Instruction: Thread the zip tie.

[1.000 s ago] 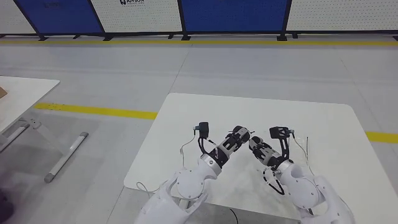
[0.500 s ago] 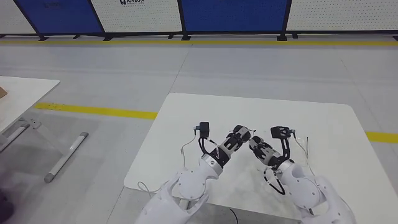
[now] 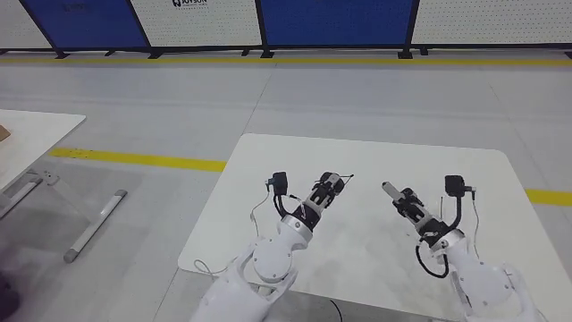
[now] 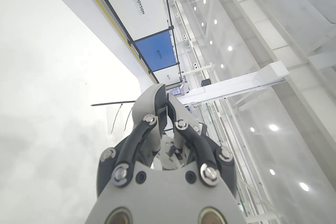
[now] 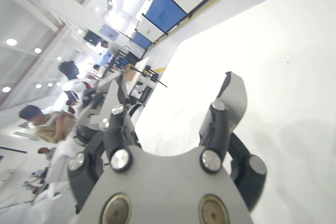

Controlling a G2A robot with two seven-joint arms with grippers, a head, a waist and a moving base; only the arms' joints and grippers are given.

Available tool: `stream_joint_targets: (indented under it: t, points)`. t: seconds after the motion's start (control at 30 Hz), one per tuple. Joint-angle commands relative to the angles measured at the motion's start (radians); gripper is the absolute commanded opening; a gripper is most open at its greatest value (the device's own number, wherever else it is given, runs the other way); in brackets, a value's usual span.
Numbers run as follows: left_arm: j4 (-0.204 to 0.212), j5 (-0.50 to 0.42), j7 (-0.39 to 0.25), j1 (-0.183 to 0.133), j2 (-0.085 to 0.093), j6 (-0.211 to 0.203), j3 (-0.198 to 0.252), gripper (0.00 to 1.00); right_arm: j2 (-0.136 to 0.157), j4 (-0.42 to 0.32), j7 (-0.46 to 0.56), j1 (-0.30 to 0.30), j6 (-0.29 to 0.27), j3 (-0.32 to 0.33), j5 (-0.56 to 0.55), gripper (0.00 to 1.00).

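Observation:
A thin black zip tie [image 4: 113, 104] sticks out sideways from my left gripper [image 4: 166, 100], which is shut on it above the white table [image 3: 402, 156]. Two thin curved strands hang beside the straight piece. In the top view the left gripper [image 3: 331, 181] is near the table's middle, with a short bit of the zip tie [image 3: 346, 177] showing at its tip. My right gripper [image 3: 389, 187] is apart from it to the right. In the right wrist view the right gripper [image 5: 173, 86] stands open with nothing between its fingers [image 5: 232, 89].
The table's far edge and rounded corners are close by, with grey floor beyond. A second white table [image 3: 31, 134] stands off to the left. Blue and white panels [image 3: 335, 4] line the back of the room.
My right arm has pulled away to the right, leaving a wide gap between the two grippers. The left gripper has shifted slightly farther away, still holding the zip tie.

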Motion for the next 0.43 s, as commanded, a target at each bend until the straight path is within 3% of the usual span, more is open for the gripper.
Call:
stream_joint_targets:
  t: [0.0, 0.13, 0.3, 0.4]
  points:
    - [0.002, -0.026, 0.01, 0.008, 0.001, 0.0, -0.021, 0.0, 0.002, 0.002, 0.006, -0.019, -0.035, 0.048, 0.125, 1.0]
    - [0.014, -0.071, 0.037, 0.017, 0.002, -0.002, -0.065, 0.0, 0.008, 0.029, 0.013, -0.058, -0.09, 0.137, 0.317, 1.0]
    - [0.026, -0.068, 0.072, 0.029, 0.005, 0.003, -0.111, 0.0, 0.01, 0.073, -0.023, -0.072, -0.082, 0.207, 0.451, 1.0]
    - [0.044, -0.046, 0.061, 0.029, 0.007, 0.045, -0.111, 0.0, 0.011, 0.085, 0.004, -0.067, -0.053, 0.212, 0.491, 1.0]
